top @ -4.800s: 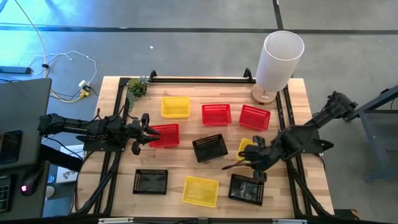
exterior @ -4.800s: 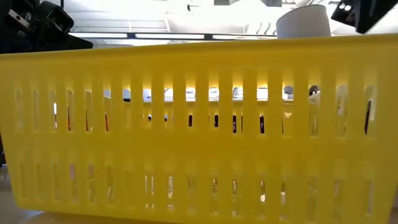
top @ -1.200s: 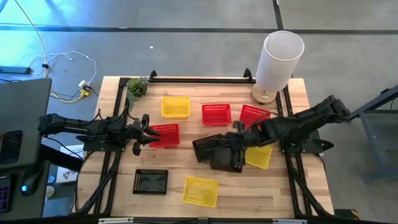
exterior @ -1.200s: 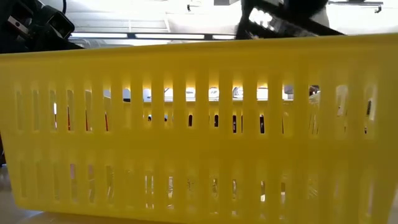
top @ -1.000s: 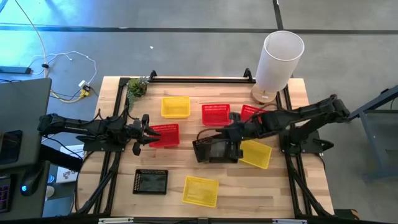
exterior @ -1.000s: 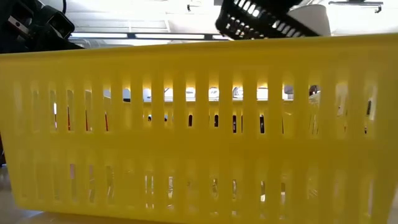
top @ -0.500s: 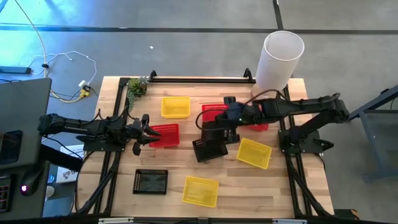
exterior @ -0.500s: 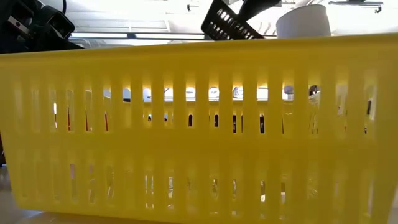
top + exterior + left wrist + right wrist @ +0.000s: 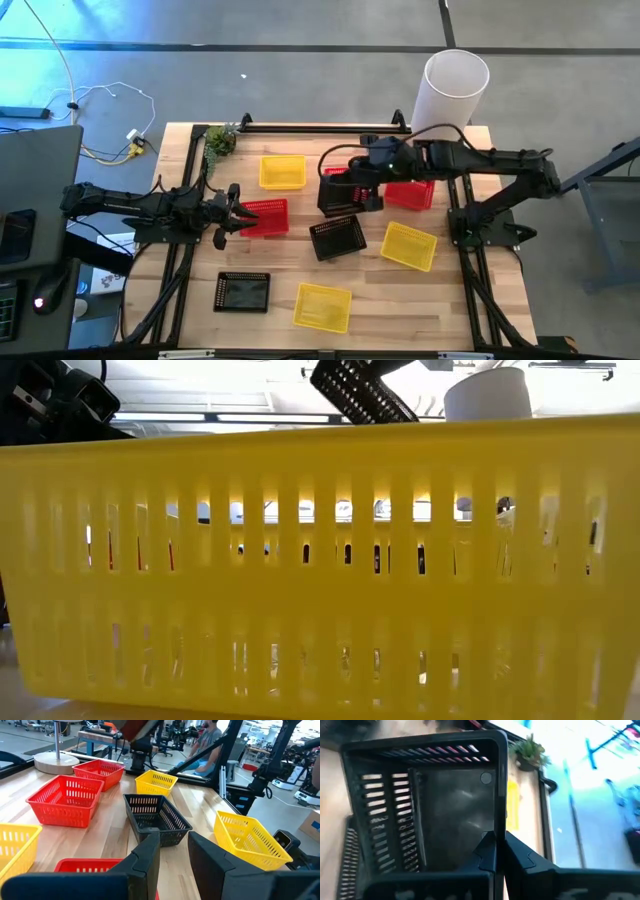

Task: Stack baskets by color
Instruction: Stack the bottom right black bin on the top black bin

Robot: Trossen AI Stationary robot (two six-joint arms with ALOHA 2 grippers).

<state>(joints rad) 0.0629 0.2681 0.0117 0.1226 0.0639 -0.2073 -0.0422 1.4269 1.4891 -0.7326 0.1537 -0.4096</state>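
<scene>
My right gripper (image 9: 366, 186) is shut on a black basket (image 9: 340, 194) and holds it in the air over the table's middle, in front of a red basket (image 9: 345, 172). The low view shows this black basket (image 9: 352, 388) tilted. A second black basket (image 9: 337, 238) stands on the table just nearer, a third (image 9: 242, 291) at the near left. Yellow baskets (image 9: 282, 171) (image 9: 408, 246) (image 9: 322, 307) and red baskets (image 9: 265, 217) (image 9: 410, 190) stand apart on the table. My left gripper (image 9: 233, 210) waits open beside the left red basket. My right gripper pinches the rim of one side wall (image 9: 501, 822) of the black basket, one finger inside and one outside. The fingers slant downward from the table's right side. The basket is lifted clear and hangs tilted.
A tall white cylinder (image 9: 452, 95) on a wooden base stands at the far right corner and a small plant (image 9: 220, 140) at the far left. A black rail (image 9: 320, 127) runs along the far edge. The near yellow basket (image 9: 320, 560) fills the low view.
My right gripper has carried the black basket up and toward the far edge, from over the second black basket to in front of the red one. The wrist has rolled and the basket has tipped further.
</scene>
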